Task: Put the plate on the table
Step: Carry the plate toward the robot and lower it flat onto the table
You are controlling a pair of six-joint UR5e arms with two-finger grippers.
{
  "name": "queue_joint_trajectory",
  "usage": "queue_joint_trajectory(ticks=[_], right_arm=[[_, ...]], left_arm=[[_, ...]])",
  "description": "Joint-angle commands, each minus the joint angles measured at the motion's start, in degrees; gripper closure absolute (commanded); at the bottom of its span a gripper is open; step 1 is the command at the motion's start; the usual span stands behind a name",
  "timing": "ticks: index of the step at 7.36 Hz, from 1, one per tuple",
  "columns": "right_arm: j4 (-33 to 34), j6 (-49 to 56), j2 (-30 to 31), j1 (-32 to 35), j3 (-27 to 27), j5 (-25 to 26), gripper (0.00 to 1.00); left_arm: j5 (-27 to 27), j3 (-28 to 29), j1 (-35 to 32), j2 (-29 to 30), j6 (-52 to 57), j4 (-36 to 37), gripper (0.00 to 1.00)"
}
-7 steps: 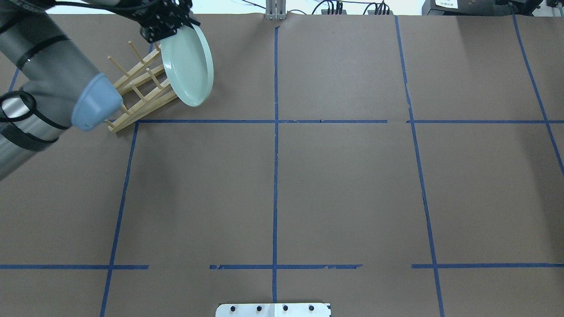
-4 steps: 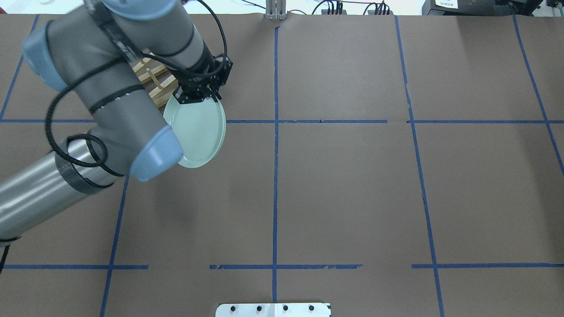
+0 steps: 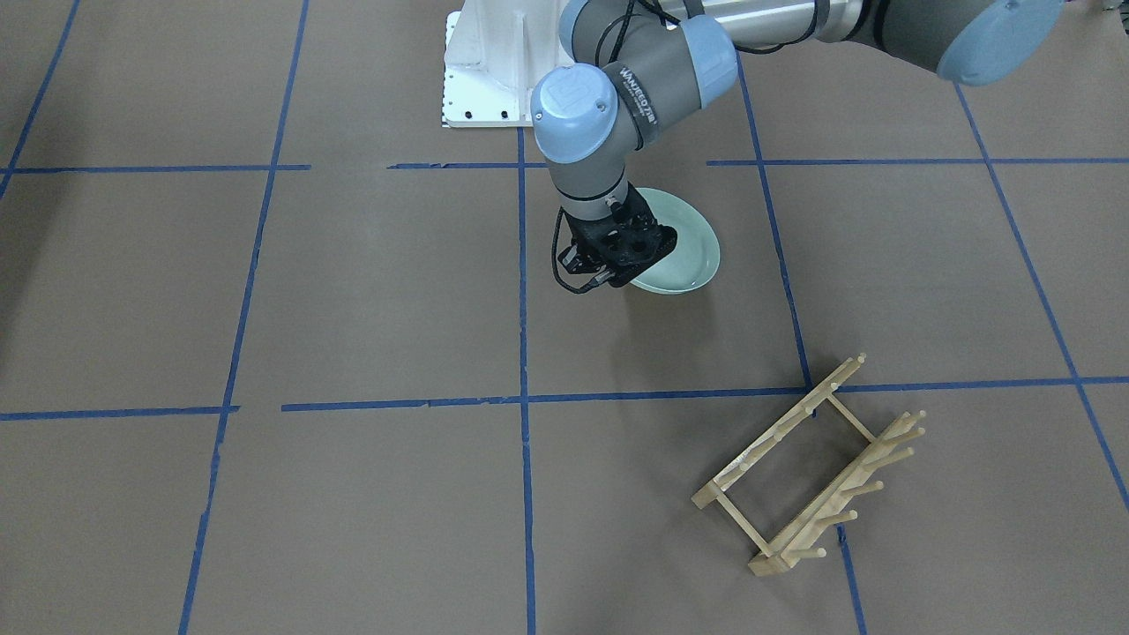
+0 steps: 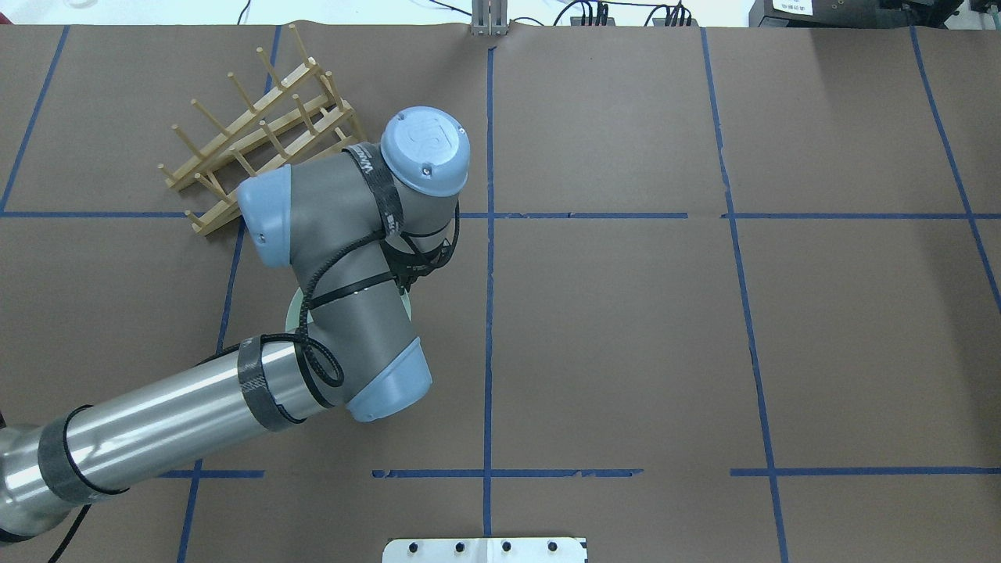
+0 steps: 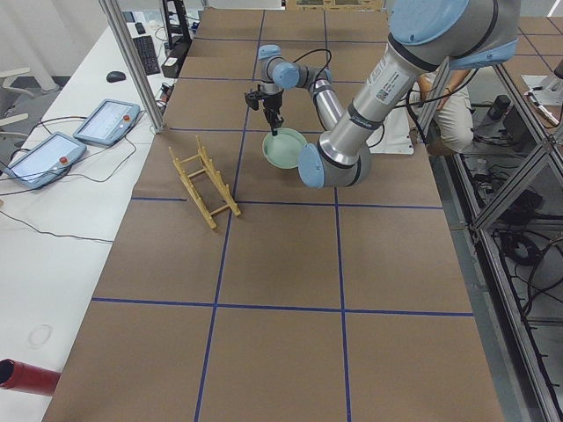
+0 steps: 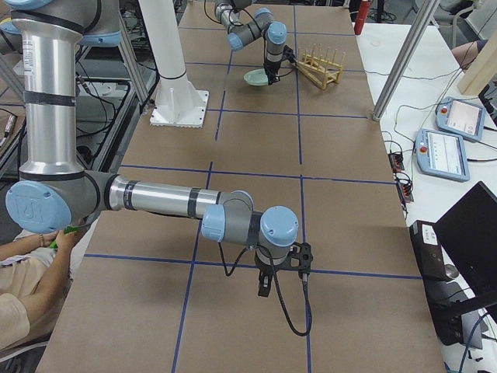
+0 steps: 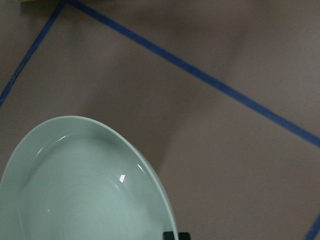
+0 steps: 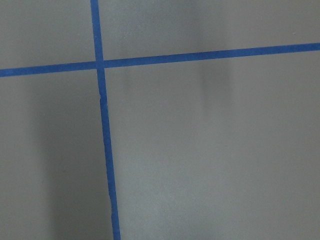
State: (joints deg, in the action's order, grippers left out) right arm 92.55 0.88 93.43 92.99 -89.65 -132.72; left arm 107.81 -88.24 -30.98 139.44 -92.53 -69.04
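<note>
The pale mint-green plate [image 3: 684, 251] lies almost flat, low over the brown table [image 3: 353, 309], near the middle gridline on the robot's left side. My left gripper [image 3: 631, 275] is shut on the plate's rim and points down. In the left wrist view the plate [image 7: 85, 190] fills the lower left. In the overhead view my arm hides all of the plate but a sliver [image 4: 294, 313]. I cannot tell whether the plate touches the table. My right gripper [image 6: 264, 286] shows only in the exterior right view, low over the table; it is open.
The light wooden peg rack [image 3: 807, 472] stands empty on the table, beyond the plate from the robot; it also shows in the overhead view [image 4: 258, 125]. The white robot base [image 3: 489, 70] is at the table's near edge.
My left arm has carried the plate away from the rack toward the robot and lowered it. The plate has turned from upright to nearly flat. The rack is now uncovered.
</note>
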Motion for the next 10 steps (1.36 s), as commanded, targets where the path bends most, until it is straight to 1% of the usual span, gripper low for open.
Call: queue_joint_trajectory(ticks=[1,2,3,5,6,7,8,9,10], right_arm=[[0.0,0.0,0.0,0.0,0.0,0.0,0.0],[0.0,0.0,0.0,0.0,0.0,0.0,0.0],[0.0,0.0,0.0,0.0,0.0,0.0,0.0],[0.0,0.0,0.0,0.0,0.0,0.0,0.0],[0.0,0.0,0.0,0.0,0.0,0.0,0.0],[0.0,0.0,0.0,0.0,0.0,0.0,0.0],[0.0,0.0,0.0,0.0,0.0,0.0,0.0],[0.0,0.0,0.0,0.0,0.0,0.0,0.0],[0.0,0.0,0.0,0.0,0.0,0.0,0.0]], left_arm=[[-2.4,2.5,3.7,0.5,0.1,0.0,1.0],[-3.2,2.5,3.7,1.6,0.4,-0.3,1.0],[-5.6,2.5,3.7,2.3,4.3,-0.3,1.0],[-9.2,2.6,3.7,2.0,5.3,-0.3,1.0],[-9.4,2.6,3.7,1.9,8.0,-0.2,1.0],[-9.3,3.2,3.7,1.3,8.2,-0.3,1.0],[-9.2,3.2,3.7,1.0,8.2,-0.3,0.73],[-8.9,2.8,3.6,1.0,8.4,-0.4,0.01],[-8.6,1.6,1.7,1.1,8.9,-0.5,0.0]])
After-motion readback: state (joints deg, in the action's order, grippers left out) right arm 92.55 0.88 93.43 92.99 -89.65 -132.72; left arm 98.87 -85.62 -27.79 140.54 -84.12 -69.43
